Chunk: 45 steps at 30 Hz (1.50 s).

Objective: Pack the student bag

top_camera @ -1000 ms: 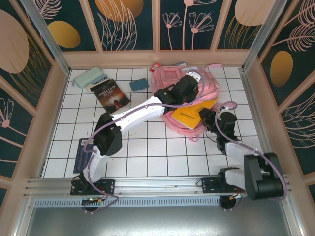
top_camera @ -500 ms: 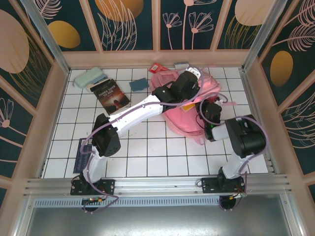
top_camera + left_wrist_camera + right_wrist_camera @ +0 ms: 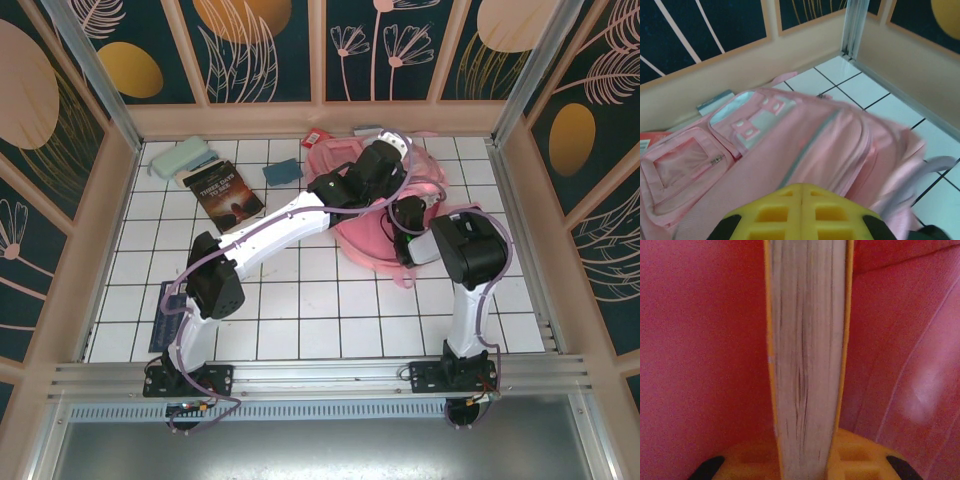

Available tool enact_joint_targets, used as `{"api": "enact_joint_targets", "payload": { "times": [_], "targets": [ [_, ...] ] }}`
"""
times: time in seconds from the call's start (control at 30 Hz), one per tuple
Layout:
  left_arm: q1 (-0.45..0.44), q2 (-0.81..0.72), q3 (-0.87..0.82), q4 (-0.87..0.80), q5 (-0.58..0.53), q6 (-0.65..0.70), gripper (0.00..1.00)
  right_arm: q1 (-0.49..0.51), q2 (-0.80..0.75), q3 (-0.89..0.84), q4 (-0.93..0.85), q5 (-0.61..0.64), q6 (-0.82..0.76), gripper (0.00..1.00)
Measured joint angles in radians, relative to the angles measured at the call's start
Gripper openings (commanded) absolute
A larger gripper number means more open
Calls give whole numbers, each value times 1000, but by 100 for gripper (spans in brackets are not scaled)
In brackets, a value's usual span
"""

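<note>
One student bag [image 3: 362,245] lies flat; long axis far-left to near-right.

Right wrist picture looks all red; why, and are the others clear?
Right wrist view: the fabric of the student bag sits close round the orange book, so light reads deep red, with a pale sheen at right. Left wrist view: the bag smears soft toward the right. Top view: sharp, evenly lit.
</note>
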Motion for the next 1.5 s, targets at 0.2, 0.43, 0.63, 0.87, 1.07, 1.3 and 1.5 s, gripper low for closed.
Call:
{"api": "enact_joint_targets", "payload": {
  "times": [0.2, 0.43, 0.63, 0.87, 1.07, 1.3, 1.5],
  "targets": [
    [-1, -3, 0, 7, 9, -5, 0, -1, 53, 66, -53, 37, 19, 38],
    [-1, -4, -2, 11, 8, -7, 0, -10, 40, 112, -116, 6, 13, 71],
    [-1, -5, -11, 18, -16, -4, 6, -12, -57, 113, -305, -37, -43, 81],
    [6, -89, -127, 30, -66, 16, 14, -26, -147, 113, -498, -121, -93, 82],
    [47, -198, -233, 66, -91, 4, 14, -61, -232, 110, -648, -257, -148, 81],
    [88, -286, -348, 116, -93, -32, 13, -82, -362, 93, -888, -362, -282, 79],
    [92, -314, -445, 154, -93, -64, 13, -82, -531, 39, -1107, -402, -447, 76]
  ]
}}
